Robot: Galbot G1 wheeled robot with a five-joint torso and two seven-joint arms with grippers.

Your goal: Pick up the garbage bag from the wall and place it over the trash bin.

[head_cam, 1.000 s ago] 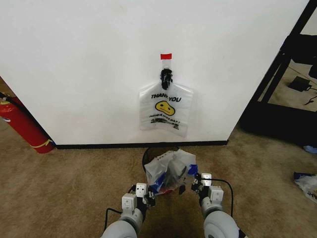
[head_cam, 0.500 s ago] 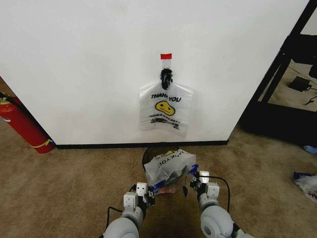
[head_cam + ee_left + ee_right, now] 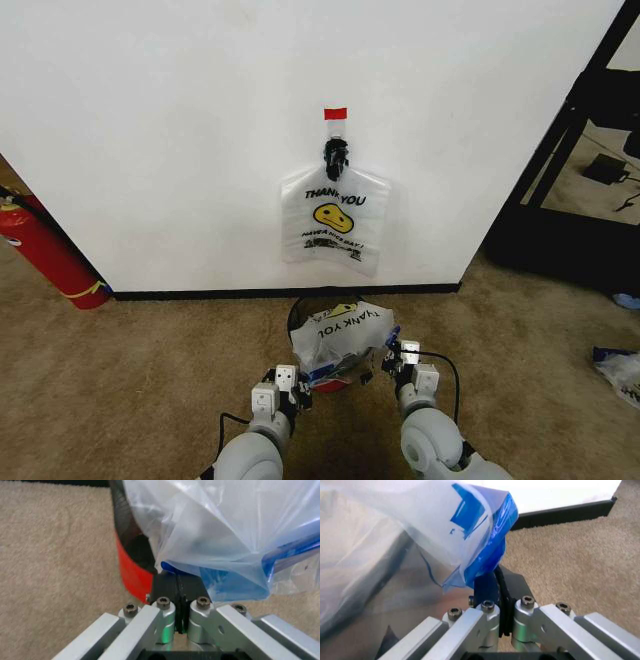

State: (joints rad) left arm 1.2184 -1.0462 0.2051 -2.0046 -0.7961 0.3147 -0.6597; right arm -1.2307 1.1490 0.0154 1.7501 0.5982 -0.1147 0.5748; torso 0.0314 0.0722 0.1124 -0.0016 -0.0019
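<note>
While we hold the garbage bag (image 3: 343, 335) stretched over the trash bin (image 3: 297, 318), which stands on the carpet just in front of the wall (image 3: 180, 120), the film is the weak point. Our left pincer (image 3: 296, 391) is pressed together on a blue patch of the rim on the bin's near left side, and our right pincer (image 3: 385, 368) pinches the blue rim on the bin's near right side. In both wrist views the jaws meet with only thin plastic between them.

The bag sits bunched over the bin's mouth, and we cannot tell whether its far edge is hooked past the bin's far rim. If it is not, the bag will likely slide back toward us or slump inside once let go. Pulling the two corners too far apart could tear the film at the pinch points. The bin is light wire mesh, so a downward tug on one side could tip it toward us. A second same-print bag (image 3: 334, 219) hangs on the wall's black hook (image 3: 335, 155), above the bin.
</note>
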